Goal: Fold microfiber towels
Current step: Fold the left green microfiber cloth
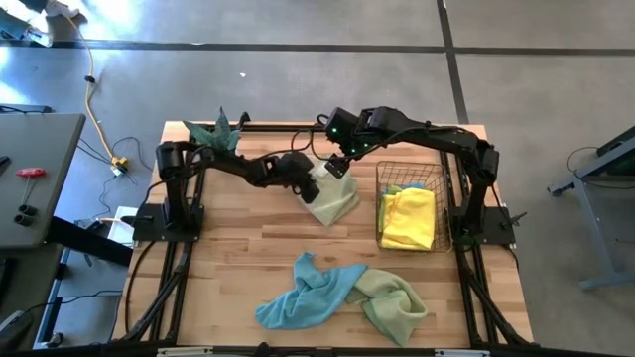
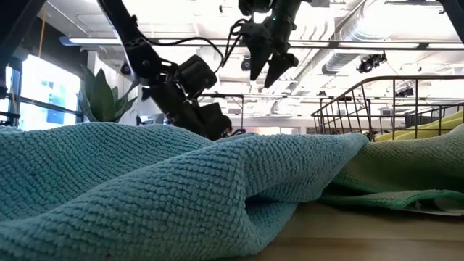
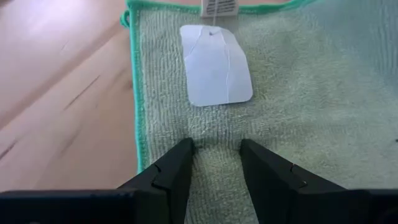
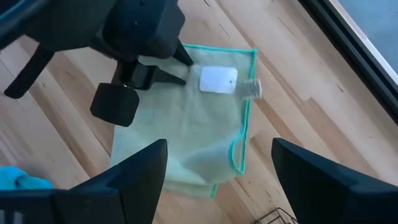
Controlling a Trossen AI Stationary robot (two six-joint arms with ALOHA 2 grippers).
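we start at the pale green towel [image 1: 331, 197], which lies partly folded on the wooden table [image 1: 228, 268], just beside the copper wire basket [image 1: 409, 174] on the side away from the right arm's base. it has a white tag [image 3: 216, 64] near its green-stitched edge. our left gripper [image 3: 216, 163] is down on this towel, its fingers set a little apart and pressing a ridge of cloth between them, likely to pin the fold flat so the cloth does not slide. we judge it a press or pinch, not a lift. our right gripper [image 4: 214, 171] hangs above the same towel with its fingers spread wide and nothing in them, probably waiting to take a free edge.

inside the basket sits a yellow towel [image 1: 409, 218], seemingly already put away. further from the basket, toward the table's front edge, a light blue towel [image 1: 303, 293] and a lime green towel [image 1: 392, 300] lie crumpled together, not yet folded. a potted plant [image 1: 218, 132] stands at the back corner, far from the basket.
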